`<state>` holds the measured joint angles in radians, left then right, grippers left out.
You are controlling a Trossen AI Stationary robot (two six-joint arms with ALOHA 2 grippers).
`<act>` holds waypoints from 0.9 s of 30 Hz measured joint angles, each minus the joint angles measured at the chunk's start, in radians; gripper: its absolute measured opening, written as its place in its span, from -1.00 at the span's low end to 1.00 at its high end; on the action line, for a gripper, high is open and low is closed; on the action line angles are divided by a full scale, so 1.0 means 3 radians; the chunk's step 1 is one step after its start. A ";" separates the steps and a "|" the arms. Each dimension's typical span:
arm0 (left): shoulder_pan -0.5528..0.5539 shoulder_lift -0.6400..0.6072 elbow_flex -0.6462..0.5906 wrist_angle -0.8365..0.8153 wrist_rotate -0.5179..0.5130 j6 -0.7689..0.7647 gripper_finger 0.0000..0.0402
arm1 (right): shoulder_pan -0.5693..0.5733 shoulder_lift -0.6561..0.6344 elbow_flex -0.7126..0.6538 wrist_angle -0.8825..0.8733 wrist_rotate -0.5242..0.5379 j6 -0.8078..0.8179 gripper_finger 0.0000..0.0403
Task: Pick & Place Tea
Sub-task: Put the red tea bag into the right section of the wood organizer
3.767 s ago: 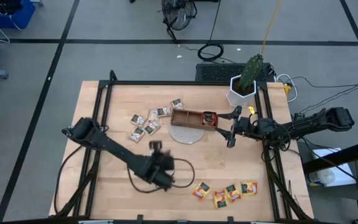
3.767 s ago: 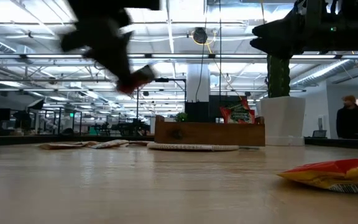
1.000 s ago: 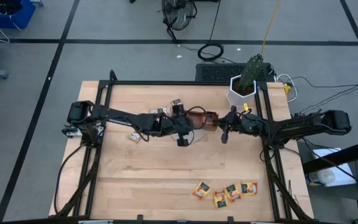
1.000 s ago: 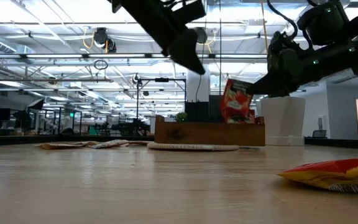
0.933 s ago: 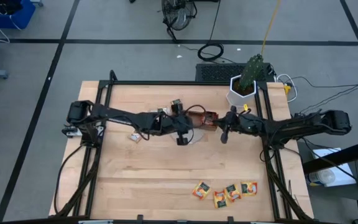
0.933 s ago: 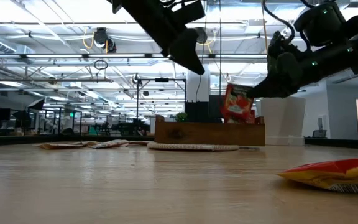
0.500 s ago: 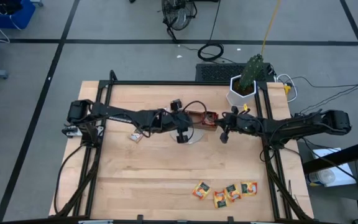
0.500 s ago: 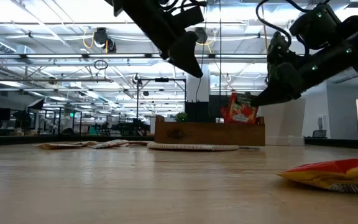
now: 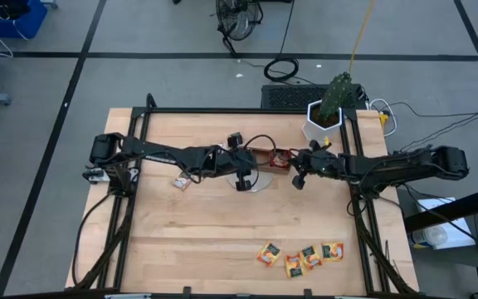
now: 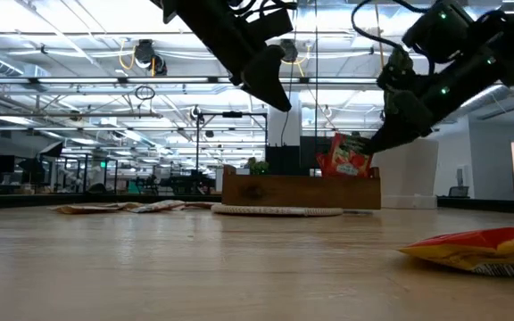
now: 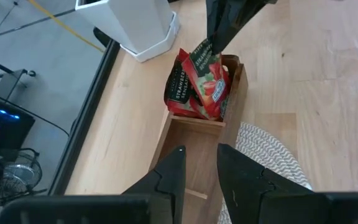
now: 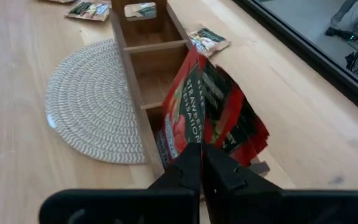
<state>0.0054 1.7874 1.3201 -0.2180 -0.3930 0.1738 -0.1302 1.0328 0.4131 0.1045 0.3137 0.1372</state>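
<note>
The right gripper (image 12: pixel 202 163) pinches a red tea sachet (image 12: pixel 194 109) by its edge over the wooden tray's (image 12: pixel 131 47) end compartment; light, thin and floppy, it probably suits edge grips; the left gripper (image 11: pixel 199 163) hovers slightly parted, empty.

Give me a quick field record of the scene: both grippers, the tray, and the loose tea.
right gripper: shut on red sachet, holding it in the tray's end compartment
left gripper: above the wooden tray, nothing visibly held
red sachets in tray: several, upright
orange-yellow sachets: near table edge
beige sachets: beside tray
woven mat: partly under tray
</note>
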 joint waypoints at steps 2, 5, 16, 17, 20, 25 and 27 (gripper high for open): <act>0.0000 0.0000 0.0000 0.0000 0.0000 0.0004 -0.52 | 0.0021 0.0014 0.0138 -0.0210 0.0000 0.0001 -1.00; -0.0001 0.0000 0.0000 0.0003 0.0000 0.0013 -0.52 | 0.0047 0.0027 0.0351 -0.0604 -0.0002 0.0004 -1.00; -0.0001 0.0000 0.0000 0.0006 0.0000 0.0010 -0.52 | 0.0070 0.0536 0.0758 -0.1070 -0.0183 0.0026 -1.00; 0.0000 0.0000 0.0000 0.0008 0.0000 0.0008 -0.52 | 0.0070 0.0589 0.0784 -0.1068 -0.0182 0.0022 -1.00; 0.0000 0.0000 0.0000 0.0009 0.0001 -0.0002 -0.52 | 0.0070 0.0719 0.0847 -0.1062 -0.0182 0.0004 -1.00; 0.0000 0.0000 0.0000 0.0009 0.0001 -0.0013 -0.52 | 0.0070 0.0853 0.0896 -0.1056 -0.0136 0.0002 -1.00; -0.0001 0.0000 0.0000 0.0001 0.0001 -0.0044 -0.52 | 0.0070 0.0862 0.0896 -0.1039 -0.0066 0.0004 -1.00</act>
<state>0.0052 1.7874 1.3201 -0.2178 -0.3927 0.1607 -0.1093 1.2913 0.6819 -0.2073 0.2939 0.1383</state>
